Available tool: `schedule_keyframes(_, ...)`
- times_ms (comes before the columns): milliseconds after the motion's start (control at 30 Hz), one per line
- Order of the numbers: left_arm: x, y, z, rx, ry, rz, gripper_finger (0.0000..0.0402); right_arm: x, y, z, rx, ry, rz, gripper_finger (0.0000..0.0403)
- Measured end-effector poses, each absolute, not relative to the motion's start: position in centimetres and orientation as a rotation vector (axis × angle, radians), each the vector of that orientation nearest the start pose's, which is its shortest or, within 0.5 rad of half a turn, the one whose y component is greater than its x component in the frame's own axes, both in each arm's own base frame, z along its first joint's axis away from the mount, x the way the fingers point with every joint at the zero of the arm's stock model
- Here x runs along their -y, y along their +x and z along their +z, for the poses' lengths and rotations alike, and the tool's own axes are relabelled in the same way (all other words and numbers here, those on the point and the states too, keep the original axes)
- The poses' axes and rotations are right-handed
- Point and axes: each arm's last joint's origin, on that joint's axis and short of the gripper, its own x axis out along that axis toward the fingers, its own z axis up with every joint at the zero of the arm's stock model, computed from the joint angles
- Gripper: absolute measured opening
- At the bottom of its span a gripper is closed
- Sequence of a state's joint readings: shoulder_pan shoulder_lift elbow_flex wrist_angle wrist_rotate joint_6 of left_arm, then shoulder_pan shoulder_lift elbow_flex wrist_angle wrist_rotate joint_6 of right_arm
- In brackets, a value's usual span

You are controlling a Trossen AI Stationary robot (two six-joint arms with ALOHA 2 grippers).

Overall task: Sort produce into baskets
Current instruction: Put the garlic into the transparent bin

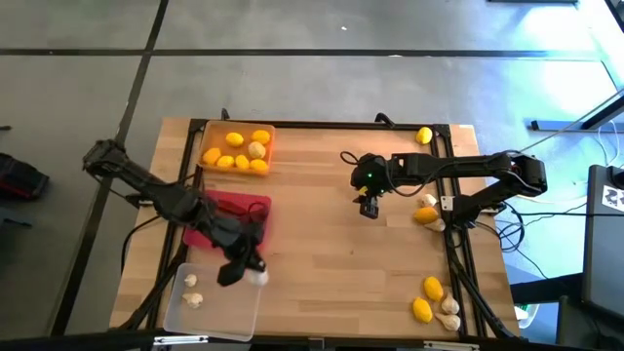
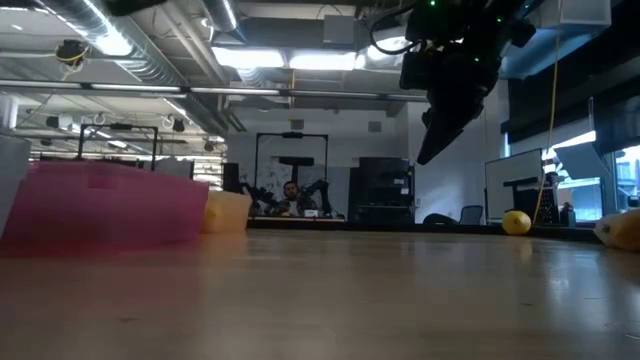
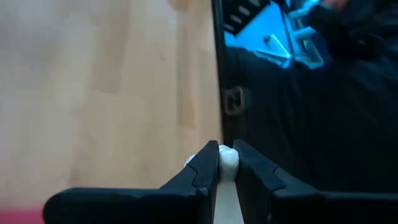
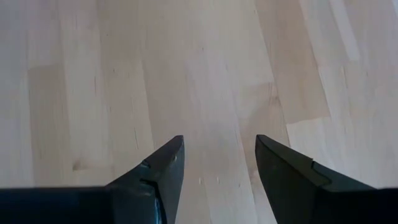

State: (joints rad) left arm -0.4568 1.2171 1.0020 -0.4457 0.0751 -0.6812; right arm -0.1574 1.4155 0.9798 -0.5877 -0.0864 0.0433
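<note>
One garlic bulb (image 3: 227, 159) in left end effector (image 3: 225, 167)

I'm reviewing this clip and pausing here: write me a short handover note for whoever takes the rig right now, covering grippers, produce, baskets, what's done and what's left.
Left gripper: shut on a garlic bulb, at the clear basket's top right corner.
Right gripper: open and empty, above bare table mid-right.
Done: orange basket holds several lemons plus one pale item among them, possibly garlic; the clear basket holds two garlic bulbs.
The red basket is largely covered by the left arm, contents unclear.
Left: release the held bulb; collect one lemon at the far right corner, and the lemon and garlic clusters along the right edge and near right corner.
</note>
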Motion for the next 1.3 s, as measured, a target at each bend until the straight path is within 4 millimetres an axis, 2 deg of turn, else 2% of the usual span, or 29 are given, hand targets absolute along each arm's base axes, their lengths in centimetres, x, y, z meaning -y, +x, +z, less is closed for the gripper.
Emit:
schedule_keyframes(200, 13.9, 21.3, 28.0, -0.88, -0.543, -0.279, 0.004, 4.2, 27.4, 23.3, -1.016, 0.144, -0.114, 0.0191)
schedule_keyframes(267, 14.4, 20.8, 27.3, -0.902, -0.502, -0.273, 0.004, 4.2, 27.4, 23.3, -1.018, 0.138, -0.121, 0.0191)
schedule_keyframes(367, 14.5, 20.4, 26.3, -0.909, -0.429, -0.242, 0.004, 4.2, 27.3, 23.2, -1.031, 0.138, -0.122, 0.0191)
schedule_keyframes(600, 14.7, 19.6, 23.6, -0.979, -0.523, -0.131, 0.004, 4.2, 27.2, 23.2, -1.035, 0.128, -0.116, 0.0191)
schedule_keyframes(1033, 14.8, 18.5, 18.8, -1.133, -0.478, -0.085, 0.004, 4.2, 27.2, 23.2, -1.034, 0.118, -0.121, 0.0191)
schedule_keyframes(1300, 14.6, 18.6, 18.2, -1.146, -0.531, -0.033, 0.0041, 4.2, 27.2, 23.2, -1.034, 0.118, -0.121, 0.0191)
